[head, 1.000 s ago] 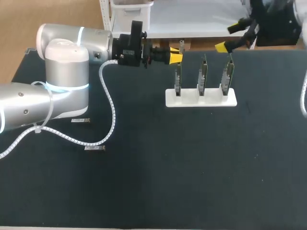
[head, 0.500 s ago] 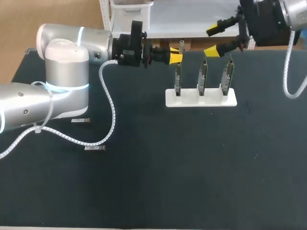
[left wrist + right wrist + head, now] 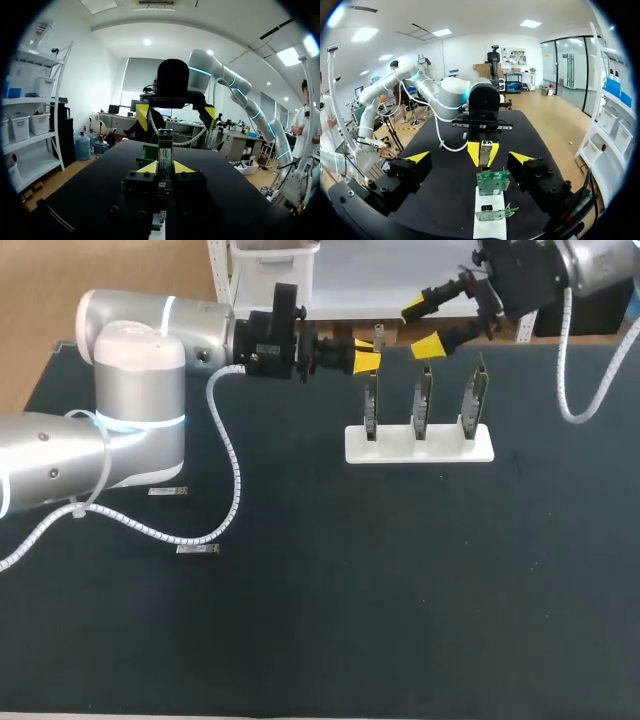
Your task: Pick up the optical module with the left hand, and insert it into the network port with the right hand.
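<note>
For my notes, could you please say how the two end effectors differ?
The left yellow-tipped end effector is shut on the slim metal optical module; the right yellow-tipped end effector is open, empty. Left fingers sit close together, right ones wide apart. They face each other.

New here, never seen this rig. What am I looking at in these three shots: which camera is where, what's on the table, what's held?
It is a robot with two arms at a black table, each ending in a two-fingered gripper with yellow tips. The head view looks down from above and behind; the two round pictures come from cameras on the wrists, looking along the fingers. The left gripper is shut on a small optical module. The right gripper is open and faces it. On the table is a white stand holding three upright circuit boards; what look like two more modules lie near the left arm.
</note>
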Tool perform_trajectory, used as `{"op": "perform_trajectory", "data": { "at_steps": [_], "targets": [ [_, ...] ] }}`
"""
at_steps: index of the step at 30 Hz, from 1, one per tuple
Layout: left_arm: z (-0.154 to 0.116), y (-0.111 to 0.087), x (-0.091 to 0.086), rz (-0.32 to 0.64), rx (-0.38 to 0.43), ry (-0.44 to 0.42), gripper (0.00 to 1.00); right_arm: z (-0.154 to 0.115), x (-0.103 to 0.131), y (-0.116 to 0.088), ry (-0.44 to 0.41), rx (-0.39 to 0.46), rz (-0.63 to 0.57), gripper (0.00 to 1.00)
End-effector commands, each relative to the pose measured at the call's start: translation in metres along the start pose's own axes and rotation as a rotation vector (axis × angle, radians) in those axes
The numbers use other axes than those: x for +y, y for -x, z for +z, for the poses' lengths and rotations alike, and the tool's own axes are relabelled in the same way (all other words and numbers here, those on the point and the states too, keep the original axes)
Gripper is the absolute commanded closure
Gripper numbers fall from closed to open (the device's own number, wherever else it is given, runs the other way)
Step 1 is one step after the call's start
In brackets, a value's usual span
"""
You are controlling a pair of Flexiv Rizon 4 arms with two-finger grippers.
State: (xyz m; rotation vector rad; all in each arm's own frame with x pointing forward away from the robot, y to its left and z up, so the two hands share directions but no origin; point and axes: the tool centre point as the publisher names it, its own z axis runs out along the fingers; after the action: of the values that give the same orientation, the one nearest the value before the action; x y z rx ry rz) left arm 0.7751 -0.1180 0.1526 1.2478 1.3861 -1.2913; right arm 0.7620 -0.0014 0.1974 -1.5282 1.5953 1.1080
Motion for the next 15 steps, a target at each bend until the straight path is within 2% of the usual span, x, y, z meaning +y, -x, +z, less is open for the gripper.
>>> {"op": "perform_trajectory", "data": {
  "at_steps": [1, 6, 15],
  "targets": [
    [0.0, 0.0, -0.001, 0.0, 0.0, 0.005, 1.0, 0.004, -0.004, 0.0, -0.046, -0.02, 0.01, 0.0],
    [0.0, 0.0, -0.001, 0.0, 0.0, 0.005, 1.0, 0.008, -0.005, 0.001, -0.108, -0.044, 0.015, 0.0],
    [0.0, 0.0, -0.001, 0.0, 0.0, 0.005, 1.0, 0.021, -0.005, 0.004, -0.074, -0.037, 0.009, 0.0]
  ]
}}
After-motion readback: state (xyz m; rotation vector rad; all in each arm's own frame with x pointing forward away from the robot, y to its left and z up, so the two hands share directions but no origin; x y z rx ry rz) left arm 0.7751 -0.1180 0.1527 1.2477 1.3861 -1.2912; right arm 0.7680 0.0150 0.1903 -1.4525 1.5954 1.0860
